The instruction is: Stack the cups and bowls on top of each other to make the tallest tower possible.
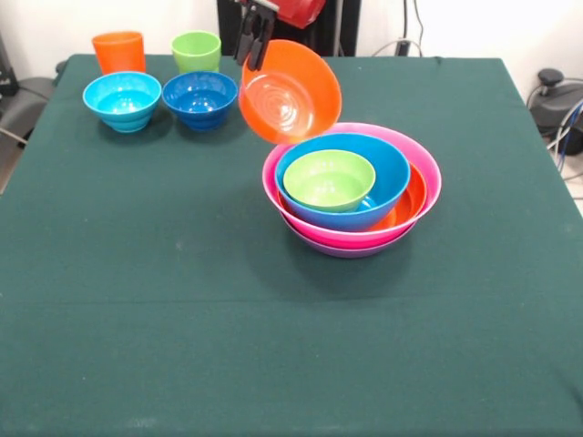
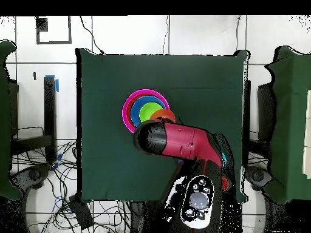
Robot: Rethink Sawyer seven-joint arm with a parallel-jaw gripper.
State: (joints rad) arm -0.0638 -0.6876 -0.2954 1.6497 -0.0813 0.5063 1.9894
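Note:
My gripper [image 1: 253, 45] comes down at the top of the front view and is shut on the rim of an orange bowl [image 1: 290, 91], which hangs tilted on edge just above the far left rim of the tower [image 1: 351, 187]. The tower is nested bowls: purple at the bottom, then pink [image 1: 428, 173], large orange, large blue [image 1: 387, 177], and a small lime green bowl [image 1: 329, 179] inside. In the overhead view the tower [image 2: 129, 109] and the held orange bowl [image 2: 163, 114] show beside my red arm [image 2: 182, 141], which hides the gripper.
At the table's far left in the front view stand the orange cup [image 1: 118, 52] and the lime green cup [image 1: 196, 51], with a light blue bowl [image 1: 122, 99] and a dark blue bowl [image 1: 199, 98] in front of them. The green cloth-covered table [image 1: 137, 291] holds everything.

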